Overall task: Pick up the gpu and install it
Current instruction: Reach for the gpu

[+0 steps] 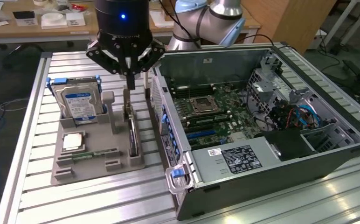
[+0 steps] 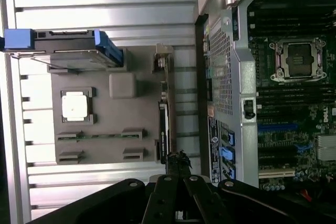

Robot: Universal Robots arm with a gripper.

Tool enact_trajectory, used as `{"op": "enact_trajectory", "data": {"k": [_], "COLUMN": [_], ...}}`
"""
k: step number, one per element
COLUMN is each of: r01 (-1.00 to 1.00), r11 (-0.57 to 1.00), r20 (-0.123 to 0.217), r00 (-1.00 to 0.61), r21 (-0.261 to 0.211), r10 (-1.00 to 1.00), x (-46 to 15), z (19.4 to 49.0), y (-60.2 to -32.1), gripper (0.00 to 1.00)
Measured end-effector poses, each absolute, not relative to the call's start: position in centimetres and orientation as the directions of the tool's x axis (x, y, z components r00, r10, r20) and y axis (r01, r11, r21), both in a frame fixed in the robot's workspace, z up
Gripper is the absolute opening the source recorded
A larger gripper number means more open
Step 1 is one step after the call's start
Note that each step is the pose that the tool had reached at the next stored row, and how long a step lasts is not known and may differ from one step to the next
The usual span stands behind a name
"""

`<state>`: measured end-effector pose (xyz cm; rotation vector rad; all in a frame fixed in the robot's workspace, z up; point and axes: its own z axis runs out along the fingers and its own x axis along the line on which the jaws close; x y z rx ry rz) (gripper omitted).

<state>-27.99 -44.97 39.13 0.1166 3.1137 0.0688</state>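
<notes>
The gpu (image 1: 131, 128) stands on its long edge in a slot of the grey holder (image 1: 99, 163), its silvery bracket end towards the back. My gripper (image 1: 130, 87) hangs straight above the card's middle to front part, fingers shut together with nothing between them, well above the card's top edge. In the wrist view the gpu (image 2: 166, 121) shows edge-on as a thin dark strip in the holder (image 2: 113, 119), and the gripper (image 2: 178, 159) tips meet close to one end of it. The tips do not touch the card.
The open computer case (image 1: 230, 161) lies on the exterior view's right of the holder, its motherboard (image 1: 217, 112) exposed. A hard drive (image 1: 77, 102), a processor chip (image 1: 73, 140) and a green memory stick (image 1: 96, 154) sit in the holder. All rest on a slatted aluminium table (image 1: 93, 200).
</notes>
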Motion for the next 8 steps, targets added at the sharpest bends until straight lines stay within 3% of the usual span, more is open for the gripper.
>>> {"op": "enact_trajectory", "data": {"k": [8], "r01": [0.074], "r11": [0.996], "r20": [-0.023], "r00": [-0.997], "r21": [0.045], "r10": [0.075], "x": [-28.24], "z": [39.06], "y": [-45.78], "gripper": [0.11]}}
